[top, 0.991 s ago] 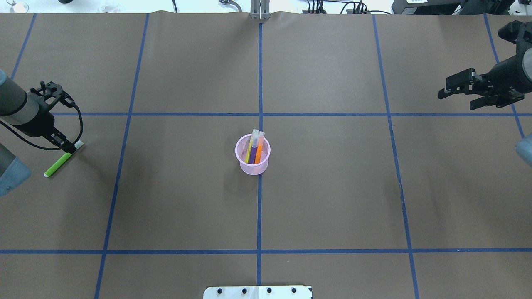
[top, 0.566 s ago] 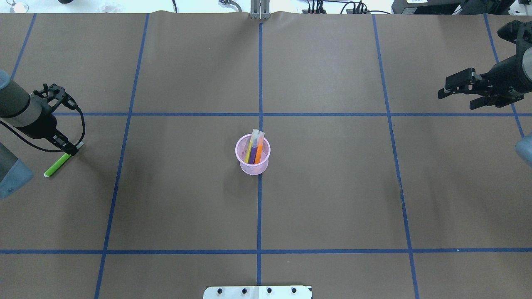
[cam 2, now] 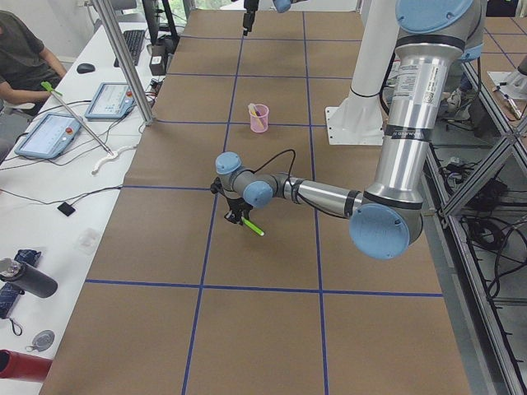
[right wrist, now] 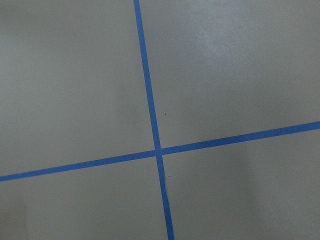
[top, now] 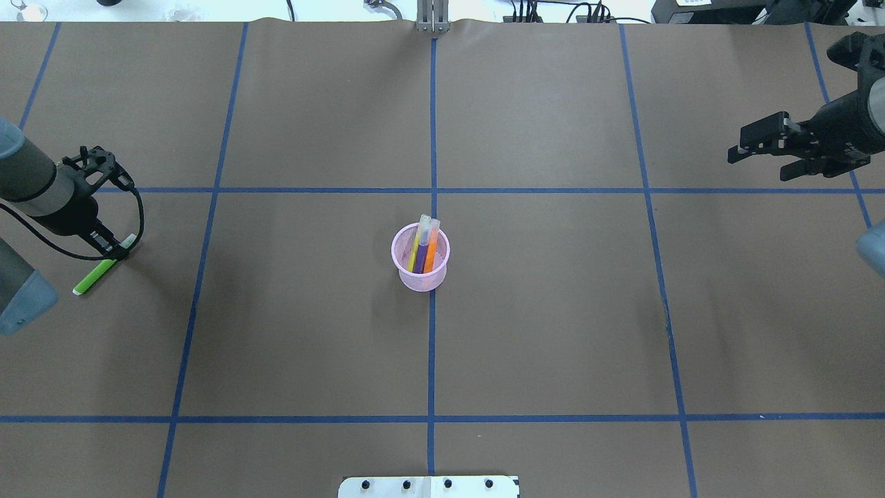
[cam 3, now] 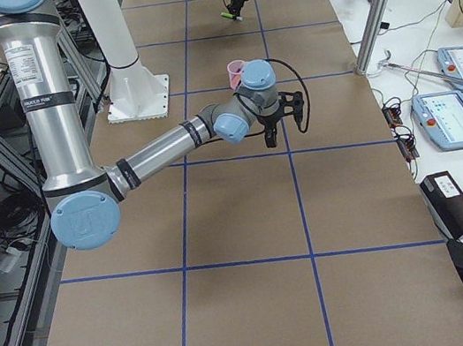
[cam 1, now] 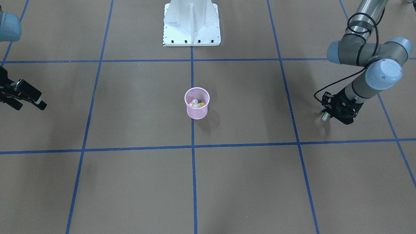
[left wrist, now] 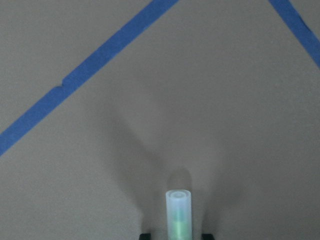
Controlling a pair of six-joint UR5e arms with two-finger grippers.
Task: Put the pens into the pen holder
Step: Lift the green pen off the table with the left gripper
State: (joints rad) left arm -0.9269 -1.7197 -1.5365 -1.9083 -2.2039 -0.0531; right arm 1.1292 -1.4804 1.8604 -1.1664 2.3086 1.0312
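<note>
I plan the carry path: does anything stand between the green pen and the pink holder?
Nothing visible does. Between the green pen, at the left gripper, and the pen holder there is only flat brown paper with blue tape lines.

Diffuse light from above fills every view, so shadows are soft and faint: a blurred smudge beside the pen holder [top: 420, 278] and broad dim patches on the brown paper [top: 553, 311] toward its sides. The strip [top: 207, 8] beyond the paper's far edge in the overhead view is mostly bright white. The left wrist view is soft and grainy, with hazy shadows fanning from the green pen [left wrist: 178, 215], and the right wrist view carries a pale sheen at upper right.
</note>
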